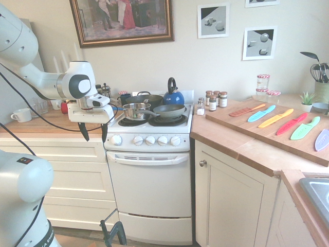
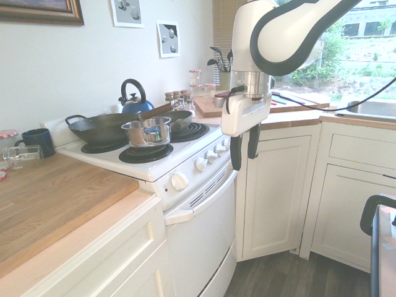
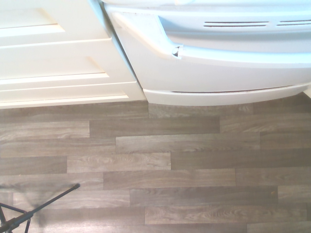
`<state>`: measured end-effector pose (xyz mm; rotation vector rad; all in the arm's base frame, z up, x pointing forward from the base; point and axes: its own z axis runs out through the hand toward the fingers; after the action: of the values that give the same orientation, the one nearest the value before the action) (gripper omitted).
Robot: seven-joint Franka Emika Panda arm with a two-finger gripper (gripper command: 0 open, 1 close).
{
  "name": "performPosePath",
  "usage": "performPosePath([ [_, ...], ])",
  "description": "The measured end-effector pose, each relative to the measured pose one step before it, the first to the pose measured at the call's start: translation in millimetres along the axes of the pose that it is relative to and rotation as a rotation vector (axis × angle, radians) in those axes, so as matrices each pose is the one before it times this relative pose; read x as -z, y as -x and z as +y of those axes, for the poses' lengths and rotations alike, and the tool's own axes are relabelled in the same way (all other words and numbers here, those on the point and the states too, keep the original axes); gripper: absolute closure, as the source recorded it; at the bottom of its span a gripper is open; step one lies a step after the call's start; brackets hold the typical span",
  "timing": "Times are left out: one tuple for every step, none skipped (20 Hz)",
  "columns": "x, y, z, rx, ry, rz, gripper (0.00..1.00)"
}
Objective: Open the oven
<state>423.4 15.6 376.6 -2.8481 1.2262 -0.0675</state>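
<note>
Claw (image 1: 94, 134) open, fingers pointing down, nothing between them. Oven door (image 1: 149, 188) looks shut, under the row of knobs (image 1: 150, 140). Handle (image 1: 149, 160) runs sideways across the top of the door; in the first exterior view it's right of and lower than my fingertips, not touching. I read the claw as out in front, so next: drop, move in, hook the bar, then pull straight back. Risk: clipping a knob.

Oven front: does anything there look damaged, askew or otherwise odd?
One spot does: near one end of the handle, the wrist view shows a small, ragged dark gap in the otherwise smooth white trim, perhaps a chip or loose joint. The door looks shut.
</note>
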Motion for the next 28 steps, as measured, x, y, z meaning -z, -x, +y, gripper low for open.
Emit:
performPosePath([
  [-0.39,0.04,0.11,0.00092,0.00134,0.00013,0.0],
  [-1.22,0.27,0.78,0.00107,0.0046,0.00045,0.0],
  [-2.34,-0.15,1.71,-0.00192,0.00875,0.00135,0.0],
  [-2.75,-0.63,1.69,-0.00334,0.00977,0.00088,0.0],
  [-2.77,-1.57,1.14,-0.01938,0.00678,-0.00075,0.0],
  [-3.59,-2.57,1.06,-0.04157,0.00657,0.00013,0.0],
  [-4.74,-3.68,0.54,-0.04536,0.01078,0.00898,0.0],
  [-5.95,-5.87,-0.71,-0.03965,0.00233,0.02065,0.0],
  [-7.33,-7.51,-1.89,-0.02887,-0.00736,0.02892,0.0],
  [-9.59,-7.89,-2.29,-0.02214,-0.00349,0.03625,0.0],
  [-12.75,-7.29,-3.18,-0.00922,-0.00565,0.02552,0.0],
  [-15.43,-7.0,-3.99,-0.00131,-0.00891,0.01923,0.0],
  [-17.7,-5.58,-2.51,0.00031,0.00067,0.00827,0.0],
  [-18.54,-4.93,-3.0,-0.00237,0.00031,-0.00496,0.0],
  [-18.22,-5.62,-3.43,-0.003,0.00278,-0.00714,0.0],
  [-16.28,-6.42,-2.86,-0.00229,0.00312,-0.00234,0.0],
  [-13.18,-5.97,-4.32,-0.00511,-0.00575,0.00109,0.0],
  [-10.26,-5.61,-4.31,-0.00418,-0.01292,0.00541,0.0],
  [-7.4,-5.64,-3.7,-0.00346,-0.02774,0.01147,0.0],
  [-5.12,-5.57,-2.33,-0.00505,-0.02927,0.01344,0.0],
  [-3.75,-3.97,-1.3,-0.00204,-0.01739,0.00605,0.0],
  [-1.12,-5.17,-1.86,-0.00203,-0.01678,0.00686,0.0],
  [0.39,-5.35,-2.41,0.00225,-0.01318,0.00408,0.0],
  [1.39,-5.33,-3.24,0.00651,-0.01088,0.00288,0.0],
  [0.49,-4.51,-2.88,0.00647,-0.00804,0.00161,0.0],
  [-1.36,-4.13,-2.6,0.01025,-0.00587,-0.00005,0.0],
  [-3.73,-3.38,-1.9,0.01129,-0.00274,-0.00324,0.0],
  [-5.14,-3.35,-2.03,0.0131,-0.00157,-0.00374,0.0],
])
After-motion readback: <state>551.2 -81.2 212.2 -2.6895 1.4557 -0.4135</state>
